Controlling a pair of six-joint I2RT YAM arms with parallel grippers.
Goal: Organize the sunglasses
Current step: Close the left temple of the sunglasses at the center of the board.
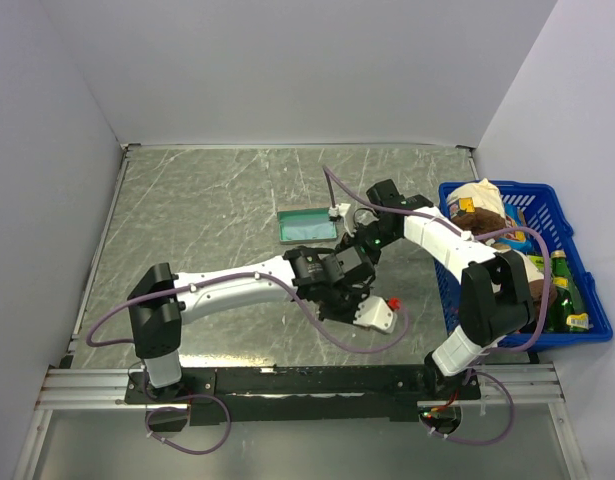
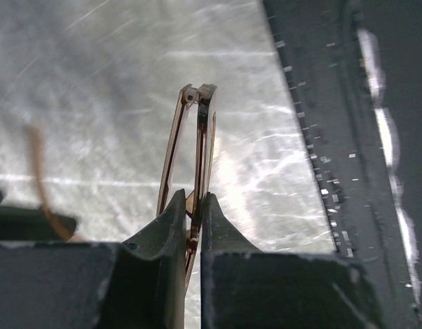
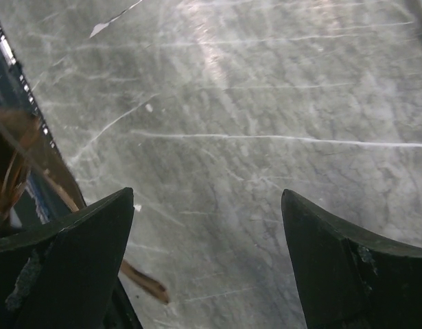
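Fingers of the left gripper [image 2: 191,200] are clenched on the sunglasses [image 2: 197,137]. They're seen edge-on: amber lenses, thin frame, sticking out toward 12 o'clock from the tips, held over the table [image 2: 94,103]. Fingers of the right gripper [image 3: 207,233] are spread wide, with only bare tabletop between them.

Top view: both wrists are bunched just toward 5 o'clock of table centre, and the glasses can't be made out under the arms there. Teal rectangular item [image 1: 307,225] lies flat at 12 o'clock of the wrists; can't tell if it's a cloth or a tray. Blue basket [image 1: 562,195] sits at the 3 o'clock edge, stuffed. The green bottle [image 1: 559,290] in it has a label too small to read.

Right wrist view has an amber-brown blur at 9 o'clock, too smeared to identify.

Surface is a grey marbled slab, scratched and glary. White walls on three sides, aluminium rail [image 1: 87,385] at 6 o'clock.
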